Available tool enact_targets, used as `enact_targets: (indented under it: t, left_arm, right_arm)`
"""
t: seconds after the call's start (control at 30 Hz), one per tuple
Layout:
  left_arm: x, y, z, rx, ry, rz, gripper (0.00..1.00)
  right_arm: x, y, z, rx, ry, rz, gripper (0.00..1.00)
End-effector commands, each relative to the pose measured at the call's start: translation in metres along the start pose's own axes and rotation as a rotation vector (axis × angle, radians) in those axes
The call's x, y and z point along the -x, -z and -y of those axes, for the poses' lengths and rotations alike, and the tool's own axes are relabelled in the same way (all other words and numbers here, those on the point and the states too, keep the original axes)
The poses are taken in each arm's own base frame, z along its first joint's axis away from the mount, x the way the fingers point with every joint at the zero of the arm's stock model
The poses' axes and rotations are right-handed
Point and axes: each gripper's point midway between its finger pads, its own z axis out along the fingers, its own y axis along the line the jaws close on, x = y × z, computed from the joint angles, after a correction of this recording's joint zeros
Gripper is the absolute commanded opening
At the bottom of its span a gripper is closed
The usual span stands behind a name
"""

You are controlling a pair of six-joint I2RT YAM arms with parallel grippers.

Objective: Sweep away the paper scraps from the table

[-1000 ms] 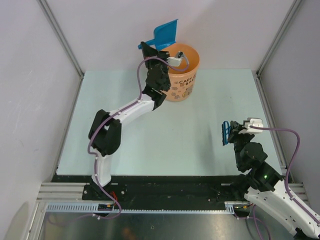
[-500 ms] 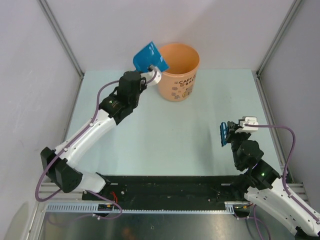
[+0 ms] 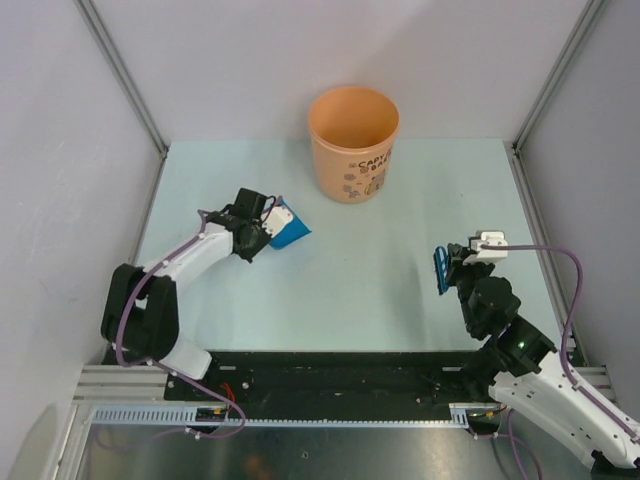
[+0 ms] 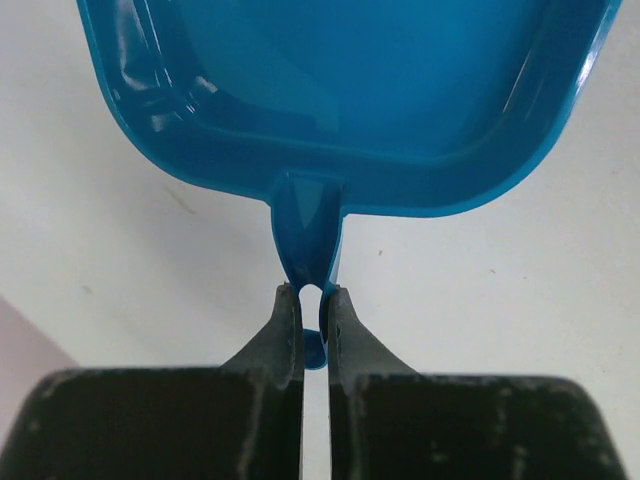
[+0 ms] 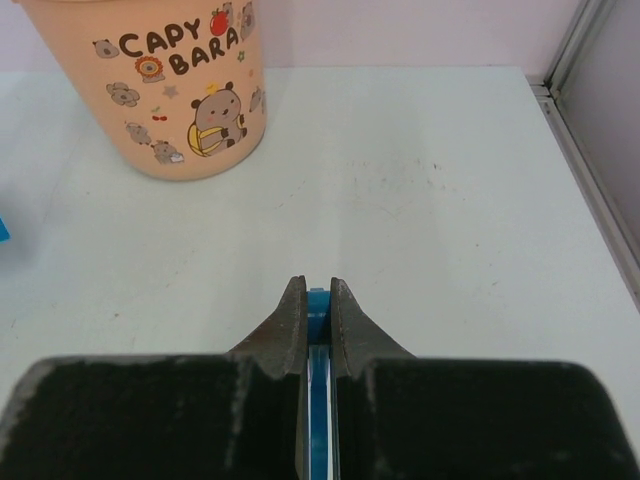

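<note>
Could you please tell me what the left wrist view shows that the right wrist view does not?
Left wrist only: the left pincer shut on the handle of the blue plastic dustpan. Right wrist only: the orange printed bucket, and the right pincer shut on the small blue brush. Both: the pale mint-green table; no paper scraps in either.

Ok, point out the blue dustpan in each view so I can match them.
Top external: blue dustpan left of centre, below-left of the orange bucket.
Left wrist: dustpan fills the top, its handle clamped in the left gripper.
Right wrist: only a blue sliver at the left edge, probably it.
Shared landmark: the orange bucket, top and right wrist only.
</note>
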Motion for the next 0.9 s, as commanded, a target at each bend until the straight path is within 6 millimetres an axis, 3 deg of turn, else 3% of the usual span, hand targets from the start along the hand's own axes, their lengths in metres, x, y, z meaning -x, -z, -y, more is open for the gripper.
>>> enact_targets:
  t: [0.0,0.17,0.27,0.37,0.4,0.43,0.5,0.57,0.67,0.7,0.73,0.77,0.8,0.83,0.87]
  left_arm:
    - [-0.008,-0.021,0.021,-0.108,0.059,-0.028,0.0]
    - [-0.028,-0.042,0.031,-0.132,0.048,-0.12,0.0]
    - [-0.034,-0.048,0.034,-0.135,0.041,-0.149,0.08]
    - [-0.029,-0.043,0.033,-0.138,0.036,-0.12,0.27]
    - [-0.028,-0.04,0.035,-0.148,0.036,-0.107,0.42]
    - [-0.025,-0.037,0.035,-0.152,0.032,-0.091,0.48]
    - [-0.011,-0.022,0.036,-0.174,0.034,-0.008,0.9]
    - [0.006,-0.002,0.031,-0.172,0.036,0.086,1.0]
    - [0.031,0.023,0.024,-0.196,0.08,0.221,1.0]
    - [0.043,0.037,0.014,-0.184,0.102,0.283,1.0]
    - [0.049,0.043,0.008,-0.201,0.156,0.329,1.0]
    - [0.052,0.047,0.001,-0.193,0.183,0.353,1.0]
    - [0.055,0.049,-0.007,-0.173,0.21,0.371,1.0]
    - [0.055,0.047,-0.022,-0.131,0.262,0.387,1.0]
    - [0.05,0.044,-0.033,-0.087,0.294,0.375,1.0]
  right_arm:
    - [0.017,0.0,-0.006,0.021,-0.054,0.034,0.0]
    - [0.012,-0.005,-0.013,0.042,-0.029,0.014,0.0]
    - [0.01,-0.007,-0.022,0.074,-0.009,0.007,0.0]
    - [0.012,-0.009,-0.03,0.103,0.012,0.016,0.0]
    - [0.011,-0.01,-0.035,0.115,0.019,0.014,0.0]
    - [0.015,-0.011,-0.038,0.122,0.04,0.031,0.0]
    - [0.014,-0.018,-0.048,0.137,0.08,0.036,0.0]
    - [0.027,-0.026,-0.061,0.156,0.128,0.095,0.0]
    - [0.031,-0.04,-0.105,0.241,0.27,0.172,0.0]
    - [0.05,-0.04,-0.121,0.263,0.253,0.264,0.0]
    - [0.033,-0.041,-0.151,0.323,0.344,0.264,0.0]
    - [0.034,-0.041,-0.165,0.343,0.387,0.308,0.0]
    - [0.061,-0.036,-0.177,0.347,0.423,0.458,0.0]
    - [0.058,-0.032,-0.198,0.389,0.459,0.511,0.0]
    - [0.035,-0.038,-0.221,0.432,0.532,0.526,0.0]
